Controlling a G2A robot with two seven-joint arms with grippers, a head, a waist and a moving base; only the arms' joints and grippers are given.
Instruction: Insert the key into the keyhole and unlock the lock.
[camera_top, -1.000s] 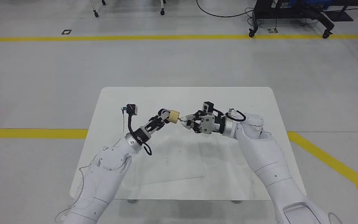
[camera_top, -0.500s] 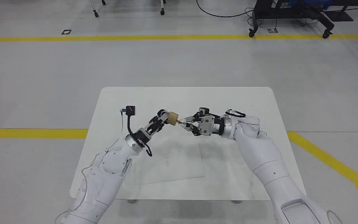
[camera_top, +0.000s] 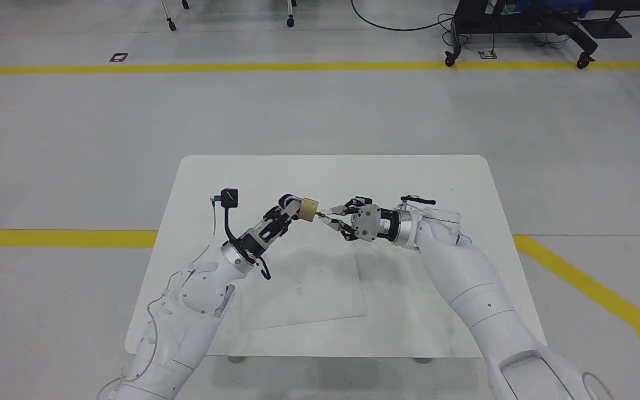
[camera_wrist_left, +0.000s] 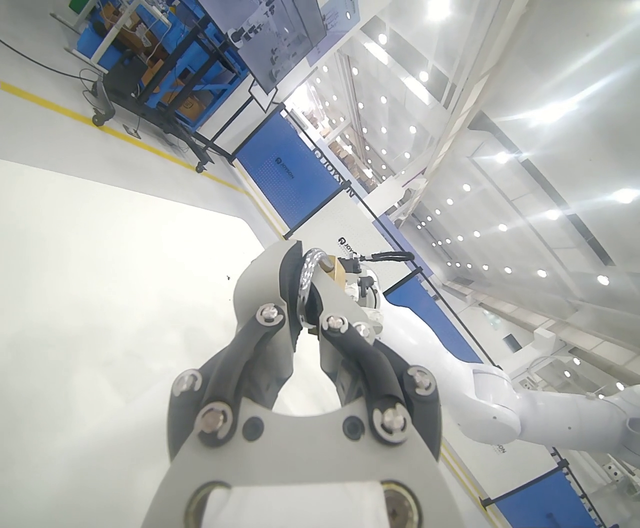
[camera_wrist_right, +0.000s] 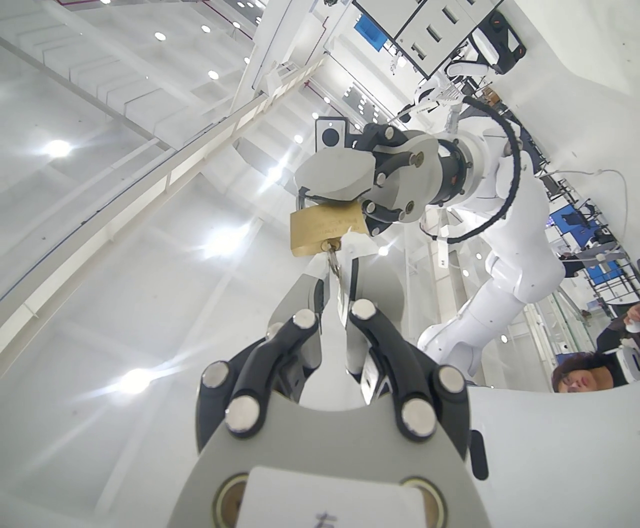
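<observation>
A brass padlock (camera_top: 309, 208) hangs above the middle of the white table (camera_top: 430, 175). My left gripper (camera_top: 297, 209) is shut on its silver shackle (camera_wrist_left: 307, 267). In the right wrist view the padlock (camera_wrist_right: 325, 225) points its keyhole at my right gripper (camera_wrist_right: 337, 287). The key (camera_wrist_right: 332, 260) sits in the keyhole, and my right gripper (camera_top: 333, 217) is shut on its head. A small silver ring (camera_wrist_right: 342, 300) hangs from the key between the fingers. Both grippers meet nose to nose above the table.
The table's edges lie well clear of both grippers, with bare surface all around them. A thin flat sheet (camera_top: 300, 300) lies on the near part of the table under the left arm. Yellow floor lines (camera_top: 80, 238) run past both sides.
My right wrist has rolled about its own axis with the key in the lock. The padlock and my left gripper have barely shifted.
</observation>
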